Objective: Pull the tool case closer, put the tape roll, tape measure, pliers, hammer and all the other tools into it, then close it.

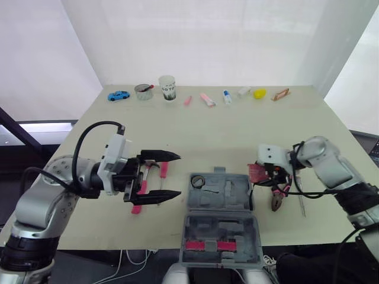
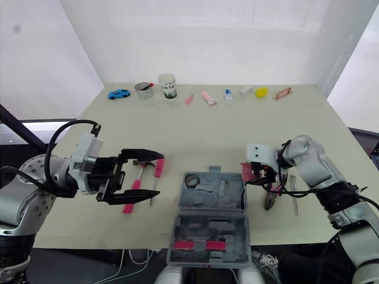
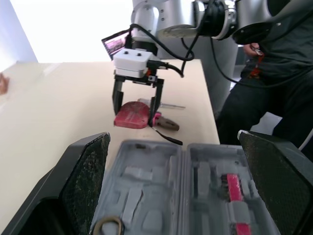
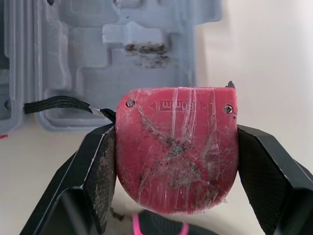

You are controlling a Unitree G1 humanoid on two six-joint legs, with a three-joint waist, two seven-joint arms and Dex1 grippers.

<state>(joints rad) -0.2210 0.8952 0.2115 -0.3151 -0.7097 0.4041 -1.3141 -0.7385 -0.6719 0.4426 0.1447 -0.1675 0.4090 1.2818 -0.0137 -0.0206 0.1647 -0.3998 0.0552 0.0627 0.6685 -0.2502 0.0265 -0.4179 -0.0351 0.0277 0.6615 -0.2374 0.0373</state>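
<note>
One tape measure (image 4: 176,147), clamped in the right gripper (image 3: 136,111) just off the open case's (image 1: 235,204) right edge by the pliers (image 1: 277,198), looks mid-stowing and next needs carrying over a free slot, nothing barring it, while the left gripper (image 1: 177,175) hangs spread over the hammer (image 2: 135,188)

you have the tool case (image 1: 220,204) at the near edge of the table (image 1: 225,136), centre; hammer (image 2: 135,184) left of it, pliers (image 1: 277,200) and tape measure (image 1: 256,172) right of it; cup (image 1: 167,87) at the far edge.

Open table (image 1: 237,127) beyond the tool case (image 1: 234,204); pliers (image 1: 276,203) (just beside its right wall) crowd that side.
</note>
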